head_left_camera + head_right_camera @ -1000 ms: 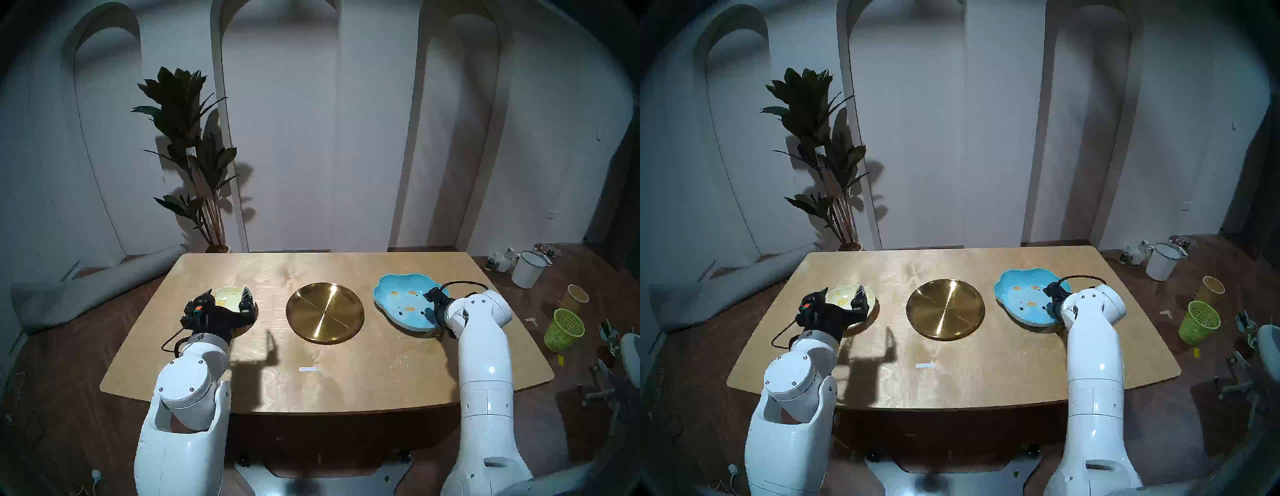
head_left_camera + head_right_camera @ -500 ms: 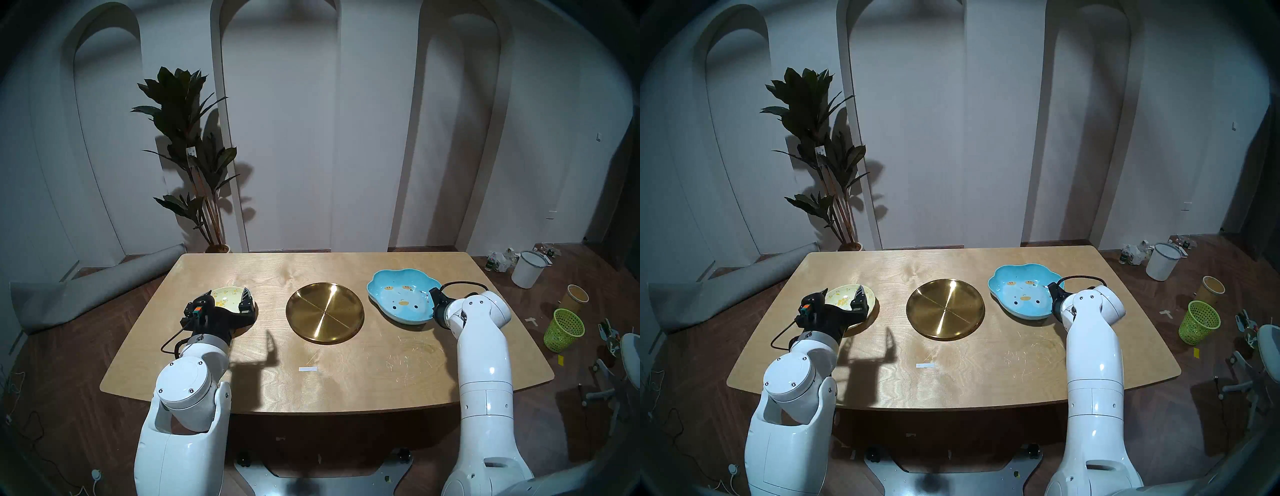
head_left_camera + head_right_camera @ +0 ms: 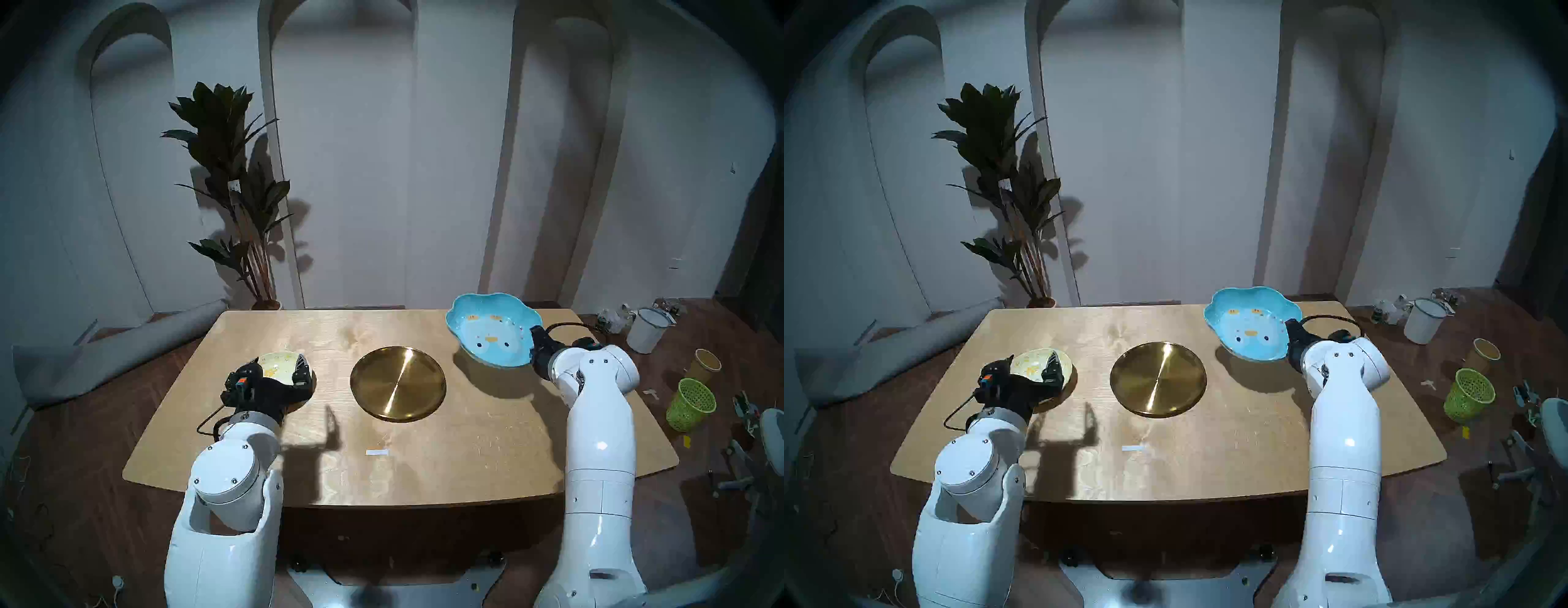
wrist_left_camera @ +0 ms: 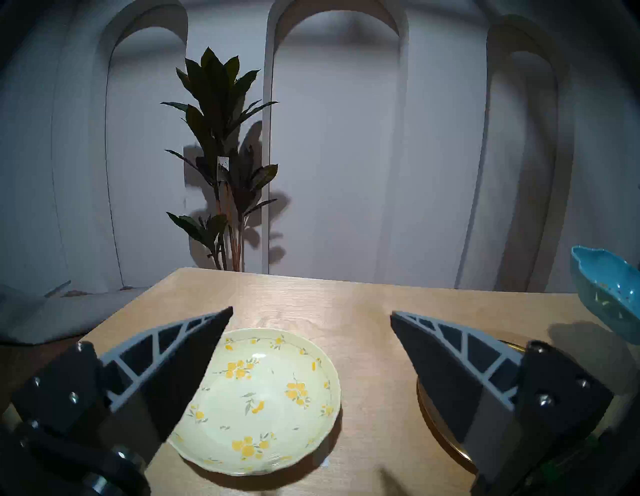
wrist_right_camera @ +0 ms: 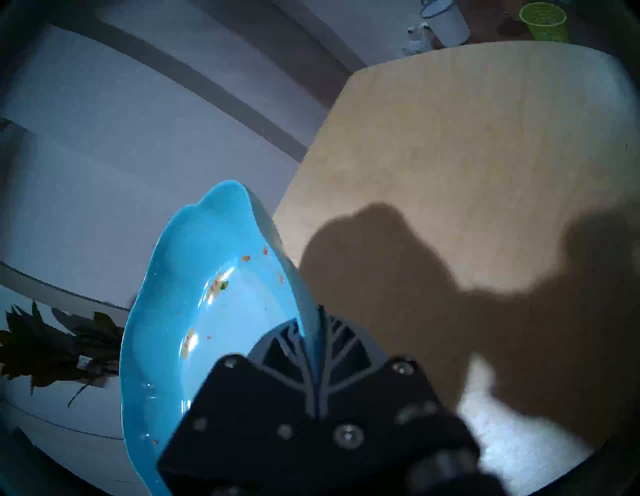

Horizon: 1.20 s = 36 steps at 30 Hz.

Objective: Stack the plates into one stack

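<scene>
The gold plate (image 3: 398, 384) lies flat at the middle of the table (image 3: 424, 471). My right gripper (image 3: 533, 344) is shut on the right rim of the blue flower-shaped dish (image 3: 492, 335) and holds it tilted above the table's far right; the right wrist view shows the fingers pinching the dish's rim (image 5: 214, 311). The pale-yellow floral dish (image 3: 275, 366) rests on the table at the left. My left gripper (image 3: 278, 361) hovers open over it, a finger on each side, touching nothing. The left wrist view shows this dish (image 4: 263, 398) between the spread fingers (image 4: 194, 350).
A small white label (image 3: 377, 452) lies on the table near the front. A potted plant (image 3: 237, 191) stands behind the far left corner. On the floor lie a rolled mat (image 3: 106, 352), a green basket (image 3: 690, 403) and a white bucket (image 3: 647, 329).
My right gripper has lifted the blue dish off the table, up and toward the far edge. The left arm, the pale-yellow dish and the gold plate have not moved.
</scene>
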### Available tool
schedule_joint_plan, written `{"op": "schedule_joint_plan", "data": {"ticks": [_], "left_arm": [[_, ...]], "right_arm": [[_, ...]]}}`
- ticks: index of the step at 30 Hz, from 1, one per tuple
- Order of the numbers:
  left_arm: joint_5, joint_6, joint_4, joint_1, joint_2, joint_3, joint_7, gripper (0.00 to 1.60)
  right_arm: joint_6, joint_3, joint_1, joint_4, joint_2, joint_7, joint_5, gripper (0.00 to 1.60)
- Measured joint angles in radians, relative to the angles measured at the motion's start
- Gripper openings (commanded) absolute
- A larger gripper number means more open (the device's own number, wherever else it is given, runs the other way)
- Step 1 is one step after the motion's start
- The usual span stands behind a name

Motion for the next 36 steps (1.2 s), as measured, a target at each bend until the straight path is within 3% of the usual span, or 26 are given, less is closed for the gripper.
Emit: {"op": "schedule_joint_plan", "data": {"ticks": [5, 11, 29, 36], "left_arm": [[0.008, 0.000, -0.010, 0.009, 0.000, 0.008, 0.002, 1.60], [0.010, 0.002, -0.023, 0.025, -0.007, 0.008, 0.019, 1.60], [-0.002, 0.002, -0.041, 0.041, -0.027, -0.049, 0.068, 1.60], [-0.023, 0.002, -0.041, 0.040, -0.034, -0.066, 0.081, 1.60]], "right_arm": [[0.037, -0.040, 0.005, -0.005, -0.009, -0.004, 0.011, 0.00], [0.065, -0.104, 0.022, 0.069, -0.020, -0.004, 0.012, 0.00], [0.099, -0.271, 0.107, 0.244, -0.034, 0.032, -0.008, 0.00], [0.099, -0.312, 0.128, 0.269, -0.033, 0.043, -0.038, 0.00]]}}
